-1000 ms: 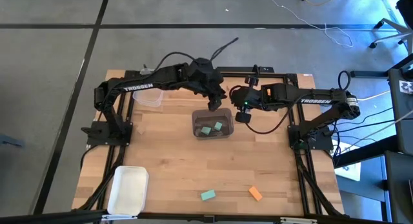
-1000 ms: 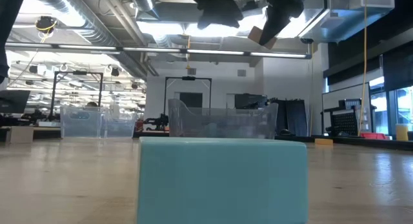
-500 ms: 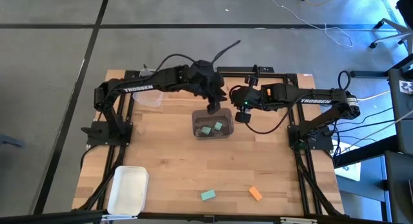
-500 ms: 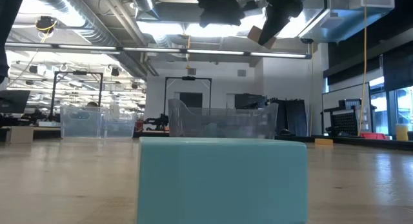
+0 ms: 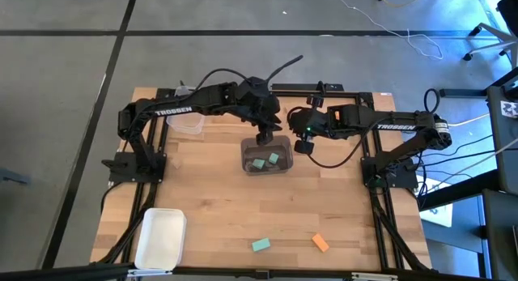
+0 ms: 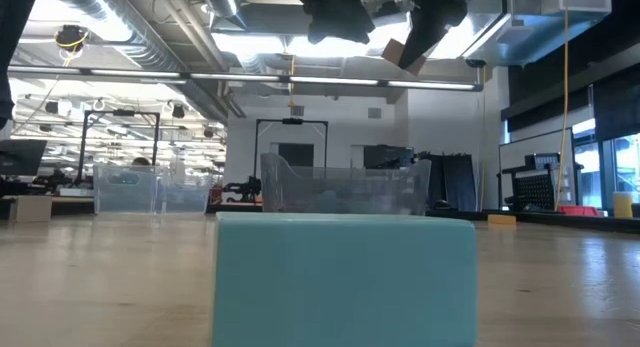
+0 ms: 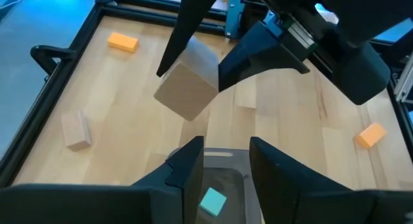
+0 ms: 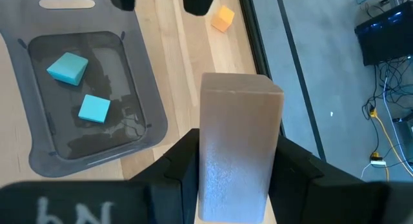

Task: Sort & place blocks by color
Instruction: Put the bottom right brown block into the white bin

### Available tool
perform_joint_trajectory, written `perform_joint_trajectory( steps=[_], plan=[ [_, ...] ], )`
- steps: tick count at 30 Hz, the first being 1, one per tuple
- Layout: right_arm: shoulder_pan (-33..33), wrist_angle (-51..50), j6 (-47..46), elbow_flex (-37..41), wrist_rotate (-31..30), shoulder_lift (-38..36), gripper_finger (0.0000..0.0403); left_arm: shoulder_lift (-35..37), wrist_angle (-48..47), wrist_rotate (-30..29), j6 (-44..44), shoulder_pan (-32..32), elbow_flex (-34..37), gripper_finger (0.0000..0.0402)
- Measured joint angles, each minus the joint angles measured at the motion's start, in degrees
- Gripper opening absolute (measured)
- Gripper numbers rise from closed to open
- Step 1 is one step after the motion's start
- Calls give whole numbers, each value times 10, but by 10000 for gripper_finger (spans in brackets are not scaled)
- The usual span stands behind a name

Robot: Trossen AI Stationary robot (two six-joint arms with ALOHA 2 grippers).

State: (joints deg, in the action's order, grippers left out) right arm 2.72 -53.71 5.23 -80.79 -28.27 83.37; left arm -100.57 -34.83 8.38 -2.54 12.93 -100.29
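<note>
High view, clear bin (image 5: 266, 155): mid-table, two teal blocks (image 5: 260, 163) inside.
Left gripper (image 5: 265, 138): over the bin's back rim, fingers (image 7: 188, 169) apart, empty.
Right gripper (image 5: 304, 145): just right of the bin, clamps one tan block (image 8: 237, 146).
Loose blocks, front edge: one teal (image 5: 261, 245), one orange (image 5: 320, 243).

Overhead, table-level, wrists; bin (image 5: 266, 156) shared.
</note>
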Motion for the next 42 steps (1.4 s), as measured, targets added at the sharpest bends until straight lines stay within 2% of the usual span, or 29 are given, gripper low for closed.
perform_joint_trajectory(
  steps=[11, 18, 20, 27, 29, 36, 42],
  plan=[
    [0, 4, 0, 0, 0, 0, 130, 0, -3, 33, 36, -1, 0, 167],
    [0, 3, 0, 0, 0, 0, 130, 0, -3, 40, 97, -10, 0, 181],
    [0, 3, 0, 0, 0, 0, 130, 0, -3, 24, 109, -14, 0, 181],
    [0, 3, 0, 0, 0, 0, 130, 0, 1, -124, 188, -26, 0, 180],
    [0, 3, 0, 0, 0, 0, 130, 0, 7, -148, 211, -26, 0, 180],
    [0, 14, 0, 0, 0, 0, 130, 0, 51, -113, 284, -26, 0, 179],
    [0, 27, 3, 0, 17, 0, 130, -1, 52, -104, 302, -26, 0, 179]
  ],
)
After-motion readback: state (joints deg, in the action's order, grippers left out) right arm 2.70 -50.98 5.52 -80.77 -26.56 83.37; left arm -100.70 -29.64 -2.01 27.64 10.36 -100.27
